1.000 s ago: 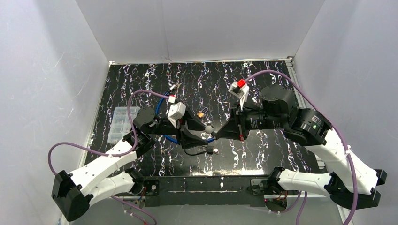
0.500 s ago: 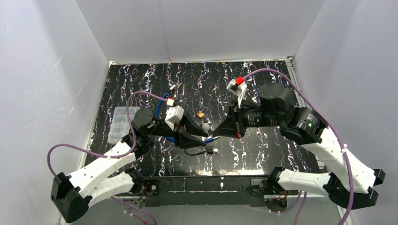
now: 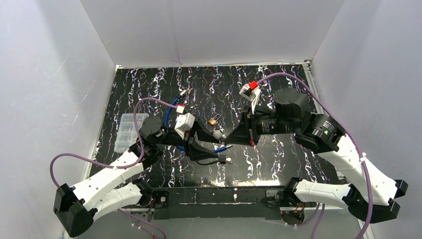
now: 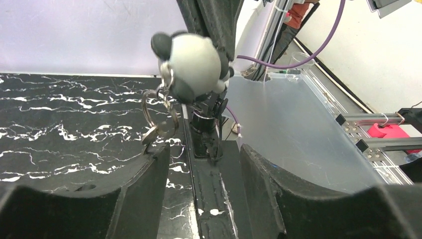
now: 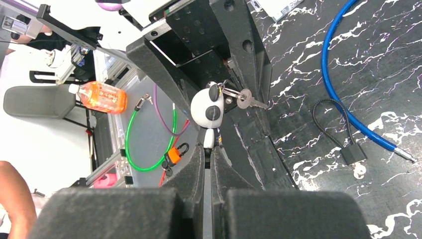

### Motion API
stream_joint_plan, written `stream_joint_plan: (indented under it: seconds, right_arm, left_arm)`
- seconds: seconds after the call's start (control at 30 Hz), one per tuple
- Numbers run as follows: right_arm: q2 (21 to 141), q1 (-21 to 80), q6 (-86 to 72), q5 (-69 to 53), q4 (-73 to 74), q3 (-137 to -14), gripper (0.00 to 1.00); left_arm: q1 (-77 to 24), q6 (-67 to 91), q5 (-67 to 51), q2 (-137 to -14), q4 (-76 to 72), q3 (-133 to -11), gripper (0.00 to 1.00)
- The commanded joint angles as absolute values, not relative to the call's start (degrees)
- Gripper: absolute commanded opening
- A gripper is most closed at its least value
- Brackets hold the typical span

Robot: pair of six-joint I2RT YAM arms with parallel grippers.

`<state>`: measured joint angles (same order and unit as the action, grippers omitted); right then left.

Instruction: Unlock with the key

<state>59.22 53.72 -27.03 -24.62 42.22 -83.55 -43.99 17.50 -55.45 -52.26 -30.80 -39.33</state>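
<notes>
A: Where's the key?
B: In the air above the counter (image 3: 149, 89). It hangs on a ring (image 4: 144, 107) from a panda charm (image 5: 207, 110). The right jaws are pressed together on the charm's lower end, pinching it. The key (image 5: 249, 102) sticks out sideways, loose on the ring.
A: Left jaws?
B: Spread, with nothing between them. In the left wrist view the key hangs right at the inner edge of one finger (image 4: 144, 184). Touching or just off it, can't tell.
A: What could go wrong?
B: The grip is on the charm, not the key, so the key swings free. If the left jaws close here they could catch the ring, take the blade crooked, or knock it aside. A crooked blade won't line up with a keyhole.
A: Drop risk?
B: Yes. The right pinch is on a small rounded bit, and a tug from the left side could pull the charm out. Then the whole bunch lands on the counter.
A: And the lock?
B: A brass padlock (image 3: 213, 121) lies on the counter just behind the charm. A small black lock (image 5: 353, 154) sits near the blue cable (image 5: 324, 59). Can't tell which is the target. Neither is held, so either would likely slide when the key pushes in.
</notes>
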Motion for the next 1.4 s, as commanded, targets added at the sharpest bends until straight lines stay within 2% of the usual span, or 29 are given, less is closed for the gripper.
stream_joint_plan:
  seconds: [0.0,0.5,1.07,1.17,1.3,1.37]
  right_arm:
    - [58.54,53.42,-27.10,-26.11,40.05,-86.02,0.01]
    - [58.07,53.35,-27.85,-27.50,38.55,-85.32,0.01]
    - [58.08,53.21,-29.16,-29.65,35.40,-81.70,0.01]
    - [58.06,52.91,-29.21,-29.84,35.03,-81.01,0.01]
    - [58.01,52.56,-29.23,-30.06,34.75,-81.03,0.01]
    - [58.01,52.39,-29.23,-30.19,34.88,-81.35,0.01]
  left_arm:
    - [-44.12,16.33,-54.14,-51.01,-30.22,-37.30,0.54]
    - [-44.14,16.09,-52.37,-51.34,-31.03,-37.53,0.56]
    - [-44.03,16.57,-52.70,-50.93,-33.03,-40.14,0.41]
    - [-44.08,16.18,-53.85,-50.84,-33.29,-40.71,0.31]
    - [-44.05,14.45,-55.97,-50.68,-32.75,-40.82,0.02]
    - [-44.06,13.34,-56.50,-50.51,-32.24,-40.55,0.00]
